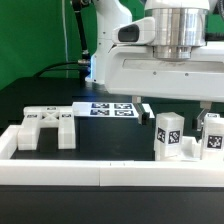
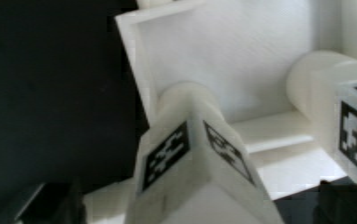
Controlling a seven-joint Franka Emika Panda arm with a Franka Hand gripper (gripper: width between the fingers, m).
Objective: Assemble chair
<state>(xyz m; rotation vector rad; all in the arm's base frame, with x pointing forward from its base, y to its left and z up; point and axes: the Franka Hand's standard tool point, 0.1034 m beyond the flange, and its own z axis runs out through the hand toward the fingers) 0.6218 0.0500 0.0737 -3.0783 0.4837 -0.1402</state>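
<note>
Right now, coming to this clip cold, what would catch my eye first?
The big white tool hangs open just above two upright tagged chair blocks at the exterior view's right, and a tagged block fills the wrist view close up. At the exterior view's left lies a slotted white piece, with the marker board farther back toward the middle.

Chunky white plastic blocks (image 1: 168, 136): white, black-and-white square tags (blurred in the wrist view)
Flat slotted white plastic piece (image 1: 45, 125): white, small black-and-white square tags
Marker board (image 1: 112, 108): white, black square tags
Table top (image 1: 100, 148): black
Long border rail (image 1: 100, 172): white
</note>
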